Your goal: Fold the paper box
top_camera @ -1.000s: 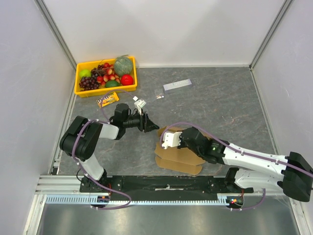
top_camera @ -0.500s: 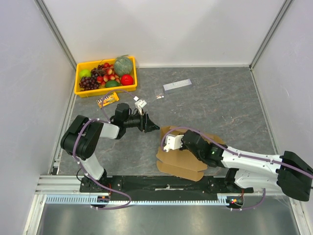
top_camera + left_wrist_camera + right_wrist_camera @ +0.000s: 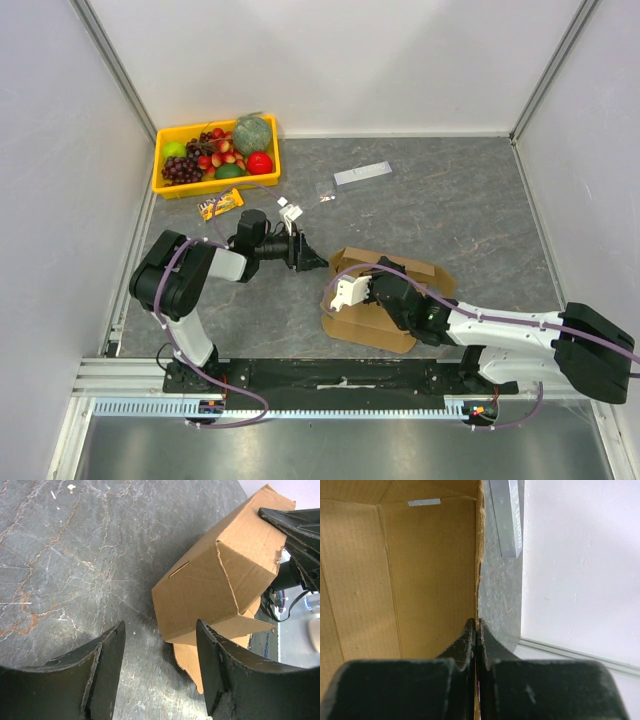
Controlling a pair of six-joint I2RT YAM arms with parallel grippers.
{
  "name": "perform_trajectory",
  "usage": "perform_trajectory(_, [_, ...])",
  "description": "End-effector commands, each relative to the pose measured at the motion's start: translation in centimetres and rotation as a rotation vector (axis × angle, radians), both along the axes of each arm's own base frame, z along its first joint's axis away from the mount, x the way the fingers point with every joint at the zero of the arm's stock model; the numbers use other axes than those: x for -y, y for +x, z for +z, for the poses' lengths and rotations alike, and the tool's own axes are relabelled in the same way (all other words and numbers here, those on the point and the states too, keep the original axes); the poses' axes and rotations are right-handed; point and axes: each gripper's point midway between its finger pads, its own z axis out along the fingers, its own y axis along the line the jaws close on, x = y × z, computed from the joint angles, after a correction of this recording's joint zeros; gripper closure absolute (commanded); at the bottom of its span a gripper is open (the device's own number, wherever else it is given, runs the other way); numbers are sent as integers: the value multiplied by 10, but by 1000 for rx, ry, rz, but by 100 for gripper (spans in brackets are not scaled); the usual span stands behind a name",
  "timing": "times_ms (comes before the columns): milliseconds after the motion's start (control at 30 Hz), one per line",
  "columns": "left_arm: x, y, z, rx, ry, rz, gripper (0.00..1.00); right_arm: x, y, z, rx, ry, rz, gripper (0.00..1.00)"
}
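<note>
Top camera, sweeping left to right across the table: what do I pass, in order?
Tray → left gripper → box.

A lab cell: plain white panel walls (image 3: 340, 60) on silver aluminium rails (image 3: 112, 373) enclosed a grey marbled tabletop (image 3: 450, 210)
</note>
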Motion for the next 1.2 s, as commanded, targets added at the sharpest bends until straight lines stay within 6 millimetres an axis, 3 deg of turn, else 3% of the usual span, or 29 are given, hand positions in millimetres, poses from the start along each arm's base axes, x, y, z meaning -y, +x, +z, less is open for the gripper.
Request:
perform_trajectory(0, [7,4,21,103,-64,-76,35,-9,5,16,65,40,4,100])
perform_trajectory(1167, [25,-18,23,166,-58,-112,30,-17,-5,3,-21,140,29,100])
